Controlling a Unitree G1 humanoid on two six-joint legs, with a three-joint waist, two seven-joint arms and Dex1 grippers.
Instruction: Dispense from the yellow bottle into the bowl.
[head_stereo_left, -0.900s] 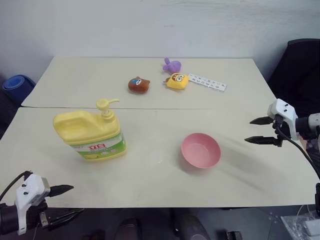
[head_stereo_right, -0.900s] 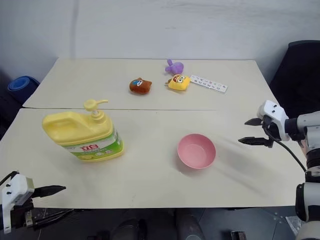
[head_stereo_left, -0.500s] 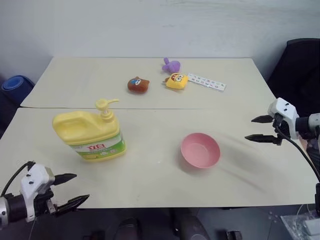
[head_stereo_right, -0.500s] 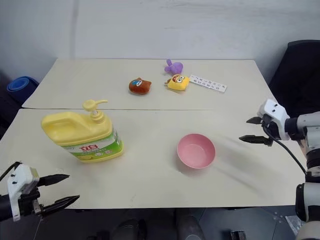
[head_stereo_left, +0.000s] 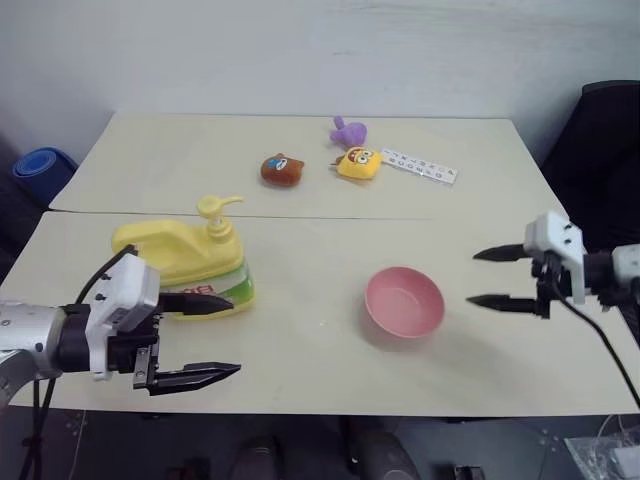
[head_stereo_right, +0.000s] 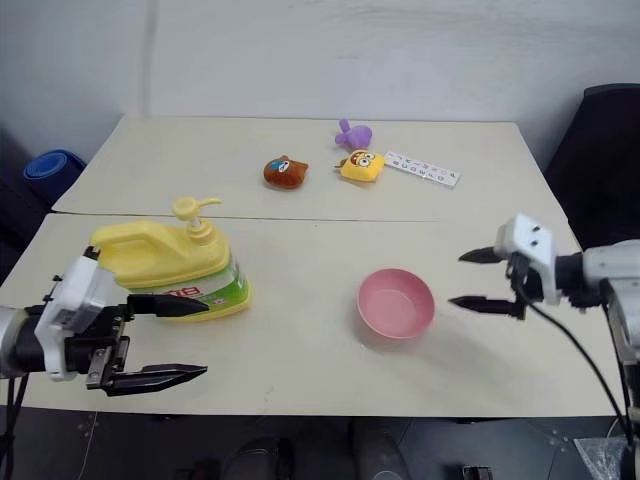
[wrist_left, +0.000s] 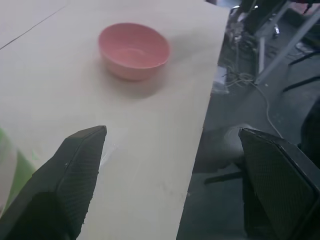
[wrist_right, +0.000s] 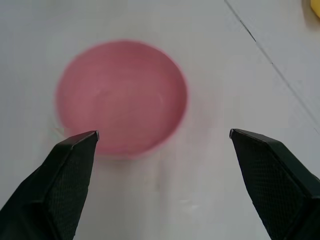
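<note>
Label on the yellow bottle (head_stereo_left: 190, 262) sits partly behind left gripper (head_stereo_left: 222, 336) fingers.

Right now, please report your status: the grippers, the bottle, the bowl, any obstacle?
Left gripper open, near yellow bottle, holding nothing. Right gripper open, beside pink bowl. Bowl looks empty. Nothing between bottle and bowl.
</note>
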